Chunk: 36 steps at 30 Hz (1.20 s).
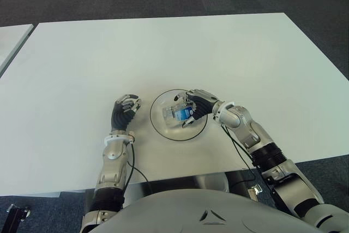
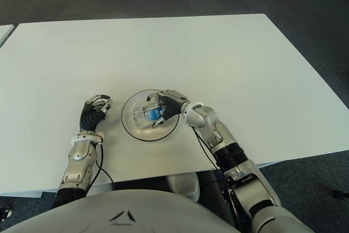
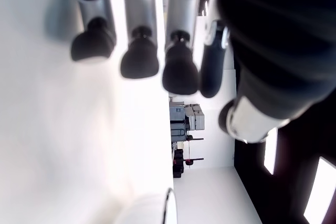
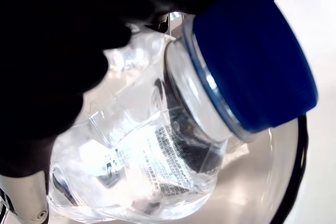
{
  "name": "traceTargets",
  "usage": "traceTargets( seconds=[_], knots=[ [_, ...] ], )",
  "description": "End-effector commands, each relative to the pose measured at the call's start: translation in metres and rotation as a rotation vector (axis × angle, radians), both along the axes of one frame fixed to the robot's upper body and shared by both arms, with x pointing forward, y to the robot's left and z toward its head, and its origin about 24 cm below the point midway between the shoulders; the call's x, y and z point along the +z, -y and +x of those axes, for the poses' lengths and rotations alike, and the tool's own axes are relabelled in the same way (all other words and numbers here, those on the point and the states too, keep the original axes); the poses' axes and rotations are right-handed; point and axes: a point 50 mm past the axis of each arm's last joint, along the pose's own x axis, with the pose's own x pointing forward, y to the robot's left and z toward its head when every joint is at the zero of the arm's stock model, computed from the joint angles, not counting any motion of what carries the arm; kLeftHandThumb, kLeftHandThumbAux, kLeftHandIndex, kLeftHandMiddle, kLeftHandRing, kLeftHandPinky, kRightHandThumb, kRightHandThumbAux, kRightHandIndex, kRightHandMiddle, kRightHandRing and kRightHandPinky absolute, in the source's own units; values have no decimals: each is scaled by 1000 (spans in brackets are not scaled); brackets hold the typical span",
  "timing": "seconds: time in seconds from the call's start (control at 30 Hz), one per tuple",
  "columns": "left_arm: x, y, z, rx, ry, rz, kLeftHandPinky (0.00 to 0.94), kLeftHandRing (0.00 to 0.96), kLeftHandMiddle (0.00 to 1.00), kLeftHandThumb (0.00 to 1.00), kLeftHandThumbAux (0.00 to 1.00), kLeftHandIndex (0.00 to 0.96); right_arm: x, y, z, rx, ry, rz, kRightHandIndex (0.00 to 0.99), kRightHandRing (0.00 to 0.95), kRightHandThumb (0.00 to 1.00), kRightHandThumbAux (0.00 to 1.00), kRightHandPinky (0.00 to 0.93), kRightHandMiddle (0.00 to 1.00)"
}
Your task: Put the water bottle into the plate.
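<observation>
White surface [image 1: 180,47] stretches wide and bare beyond the plate [image 1: 158,121], which sits toward its near edge. We see the right hand [image 1: 199,105] reaching over the plate's right rim, its fingers [image 1: 192,97] wrapped around the water bottle [image 1: 177,114], which lies tilted inside the plate, blue cap [image 4: 252,56] showing. Just left of the plate, our left hand [image 1: 124,110] shows with fingers [image 3: 139,59] loosely curled, holding nothing.
</observation>
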Motion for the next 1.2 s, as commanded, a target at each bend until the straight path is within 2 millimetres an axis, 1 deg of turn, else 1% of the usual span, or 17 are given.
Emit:
traceTargets(
  seconds=[0.03, 0.13, 0.2, 0.23, 0.3, 0.4, 0.5, 0.77, 1.0, 1.2],
  knots=[
    [-15, -3, -9, 19, -89, -2, 826, 810, 798, 713, 710, 438, 2, -1, -1, -3, -14, -34, 42, 82, 292, 766, 163, 49],
    [-16, -3, -9, 20, -88, -4, 828, 813, 801, 712, 711, 438, 2, -1, -1, -7, -17, -43, 13, 43, 266, 753, 127, 15],
    [-16, -3, -9, 20, -88, -7, 828, 815, 803, 712, 711, 438, 2, -1, -2, -7, -11, -45, 5, 17, 214, 748, 97, 6],
    [-16, -3, -8, 20, -88, -9, 828, 815, 803, 712, 711, 438, 3, -2, -3, -2, -2, -44, 4, 14, 195, 747, 88, 5],
    [-15, -3, -8, 21, -88, -11, 828, 816, 804, 712, 711, 438, 5, -3, -4, 7, 9, -42, 1, 5, 112, 744, 45, 1],
    [-15, -3, -8, 22, -90, -11, 828, 816, 804, 712, 711, 438, 7, -4, -5, 17, 22, -36, 0, 1, 51, 742, 14, 0],
    [-15, -3, -8, 25, -94, -8, 828, 815, 803, 712, 711, 438, 9, -4, -6, 34, 44, -8, 0, 0, 16, 717, 4, 0],
    [-15, -3, -7, 24, -96, -5, 833, 817, 803, 712, 711, 438, 13, -4, -8, 51, 98, 50, 0, 0, 0, 630, 0, 0],
    [-16, -4, -7, 23, -96, -7, 831, 817, 802, 713, 711, 438, 16, -4, -9, 59, 206, 67, 0, 0, 0, 551, 0, 0],
    [-15, -4, -7, 25, -89, -11, 831, 816, 801, 713, 711, 438, 17, -4, -9, 47, 243, 124, 0, 0, 0, 504, 0, 0]
  ],
)
